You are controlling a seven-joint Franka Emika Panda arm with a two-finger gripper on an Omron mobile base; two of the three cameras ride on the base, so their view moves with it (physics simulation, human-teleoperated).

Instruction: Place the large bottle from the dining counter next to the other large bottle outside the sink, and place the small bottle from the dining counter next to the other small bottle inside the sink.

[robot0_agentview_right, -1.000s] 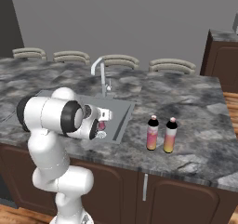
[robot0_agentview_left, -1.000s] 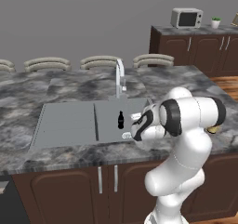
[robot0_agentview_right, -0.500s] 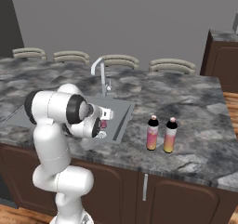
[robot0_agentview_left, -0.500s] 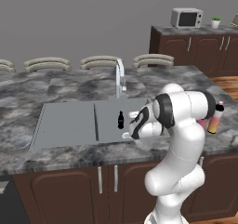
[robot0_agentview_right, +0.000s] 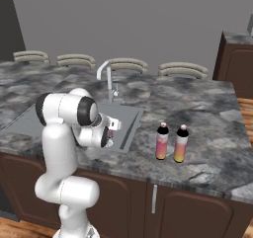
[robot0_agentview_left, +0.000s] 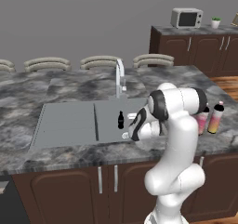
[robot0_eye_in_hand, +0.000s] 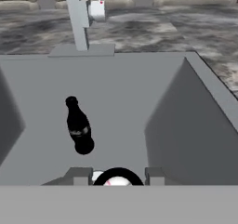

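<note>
My gripper [robot0_eye_in_hand: 116, 175] is shut on the small bottle [robot0_agentview_right: 110, 132], whose black-rimmed white cap shows between the fingertips [robot0_eye_in_hand: 79, 174] in the hand view. It hangs low over the right basin of the grey sink [robot0_agentview_left: 69, 125], near the front wall. The other small bottle [robot0_eye_in_hand: 78, 125], all black, stands upright on the basin floor a little ahead and to the left; it is also seen as a black bottle [robot0_agentview_left: 121, 120] beside my gripper [robot0_agentview_left: 135, 128]. Two large pink-to-yellow bottles [robot0_agentview_right: 162, 142] [robot0_agentview_right: 181, 144] stand side by side on the stone right of the sink.
The arched silver faucet [robot0_agentview_left: 120, 76] rises behind the basins. The divider [robot0_agentview_left: 95, 121] separates the left basin. Dark marbled counter [robot0_agentview_left: 56, 86] surrounds the sink, with stool backs [robot0_agentview_left: 100, 60] along its far side. A microwave [robot0_agentview_left: 186, 17] sits on the back counter.
The arm's elbow has swung left and folded in, uncovering the large bottles in the left base view. The gripper stays over the right basin with the small bottle in it.
</note>
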